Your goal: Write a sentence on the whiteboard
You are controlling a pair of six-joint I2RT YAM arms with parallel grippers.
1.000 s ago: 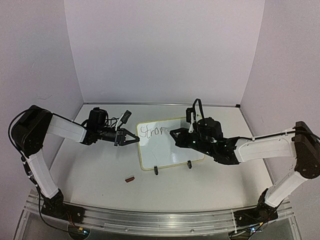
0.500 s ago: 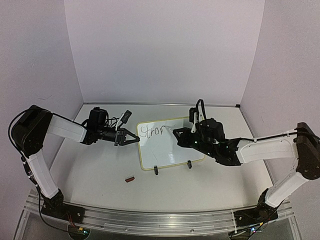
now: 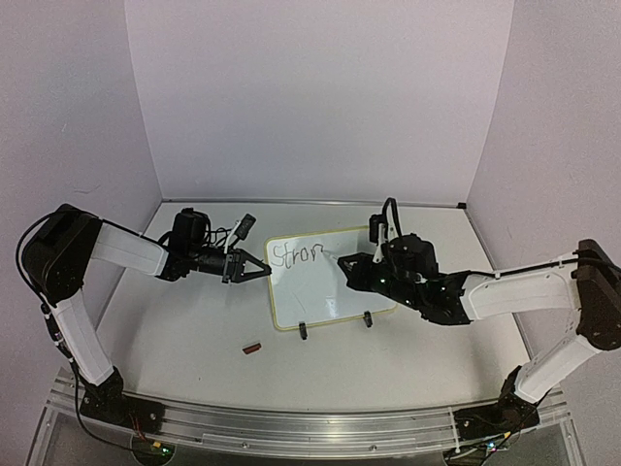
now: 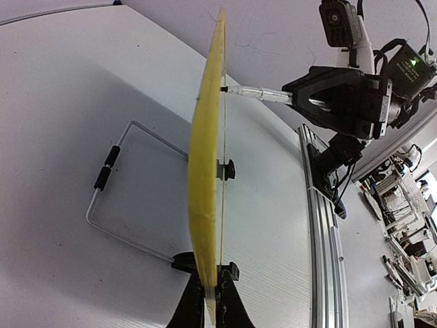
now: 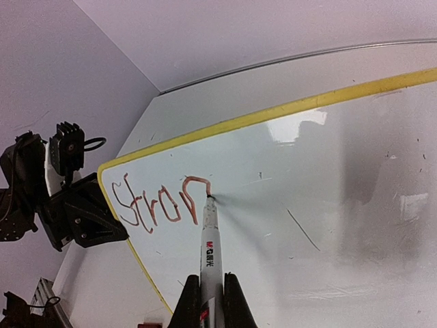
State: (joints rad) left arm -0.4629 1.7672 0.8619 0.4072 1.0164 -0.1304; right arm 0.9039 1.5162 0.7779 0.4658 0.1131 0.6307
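- The whiteboard (image 3: 328,293) is standing tilted in the middle of the table (image 3: 184,330), on a wire stand (image 4: 116,198). It is white with a thin yellow frame.
- The sentence (image 5: 160,205) is reading only "Stron", in the far left corner of the board. The rest of the board is bare.
- The left gripper (image 3: 264,272) is closed on the board's left edge, one finger on each side.
- The right gripper (image 3: 342,260) is closed around a marker (image 5: 211,239), and its tip is touching the board at the last letter.
- Bare table is lying left of, right of and nearer than the board.
- The left wrist view is showing the board only edge-on, so the writing is hidden there.
- A small reddish thing (image 3: 252,347) is lying on the near table; it is too small to name.
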